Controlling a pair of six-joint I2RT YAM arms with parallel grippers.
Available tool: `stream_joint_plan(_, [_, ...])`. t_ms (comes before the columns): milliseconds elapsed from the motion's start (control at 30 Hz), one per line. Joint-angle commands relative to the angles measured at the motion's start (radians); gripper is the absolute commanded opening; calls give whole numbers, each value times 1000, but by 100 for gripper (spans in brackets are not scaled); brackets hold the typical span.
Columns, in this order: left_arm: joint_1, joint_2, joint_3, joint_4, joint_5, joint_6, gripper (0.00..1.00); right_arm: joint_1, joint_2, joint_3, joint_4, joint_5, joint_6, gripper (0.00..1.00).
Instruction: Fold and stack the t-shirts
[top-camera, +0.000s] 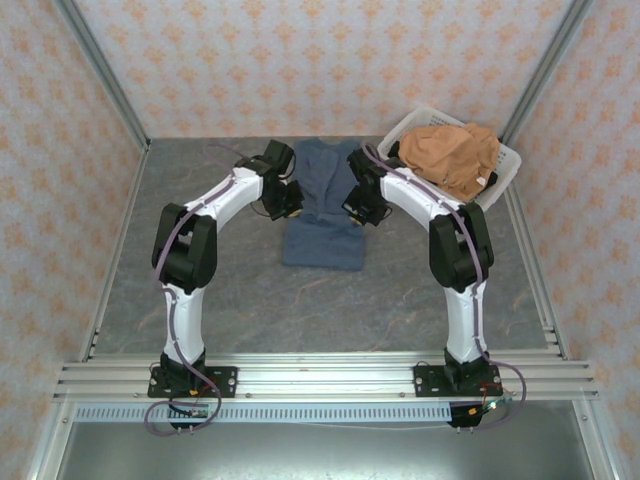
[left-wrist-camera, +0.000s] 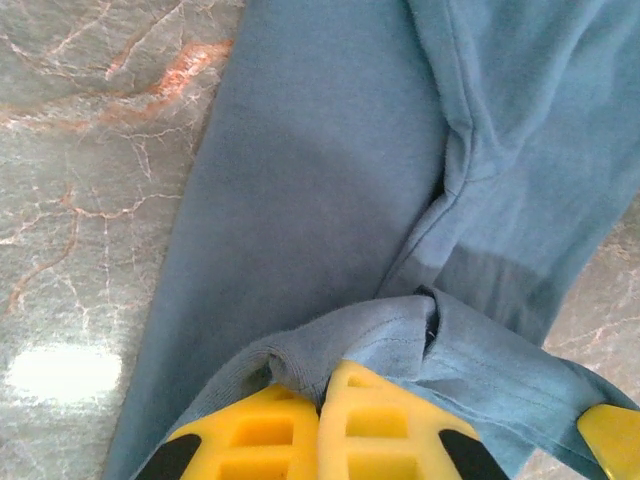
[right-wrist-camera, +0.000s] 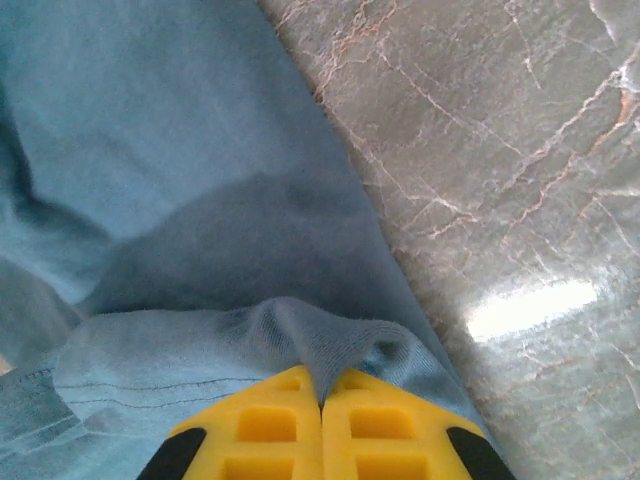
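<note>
The slate-blue shirt (top-camera: 322, 215) lies in the middle of the grey marbled bench (top-camera: 250, 300), towards its far side; from above it is a long, narrow shape with its wider near end squared off, flat but for soft creases. The orange-tan shirt (top-camera: 452, 155) sits crumpled in the white basket (top-camera: 508, 172) at the far right corner, heaped above the rim, well apart from the blue one.

The left arm (top-camera: 190, 250) rises from its base, bends at the elbow and reaches inward to the blue shirt's left edge; the right arm (top-camera: 455, 250) mirrors it on the right edge, about midway along the garment. In the left wrist view the yellow fingers (left-wrist-camera: 265, 430) are pressed together, the left jaws pinching a raised fold of the blue cloth, a stitched seam showing beside it. In the right wrist view the right jaws likewise pinch a bunched ridge of the same shirt between their yellow fingers (right-wrist-camera: 380, 425), with bare bench to one side.
</note>
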Motion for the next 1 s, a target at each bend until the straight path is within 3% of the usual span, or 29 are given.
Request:
stream_joint_plan(0, [22, 40, 58, -43, -30, 28, 6, -22, 48, 52, 18, 5, -35, 7])
stream_joint_plan(233, [79, 82, 140, 6, -18, -28, 31, -79, 147, 229, 36, -48, -78, 35])
stream_joint_plan(400, [84, 15, 95, 50, -18, -31, 37, -84, 133, 257, 22, -55, -77, 38])
stream_joint_plan(733, [41, -302, -400, 52, 6, -90, 38, -30, -242, -249, 116, -16, -73, 45])
stream_joint_plan(900, [-5, -348, -580, 138, 77, -136, 53, 11, -421, -558, 266, -106, 28, 55])
stream_joint_plan(967, [-17, -340, -615, 193, 100, -160, 55, 21, -454, -635, 316, -132, 52, 57])
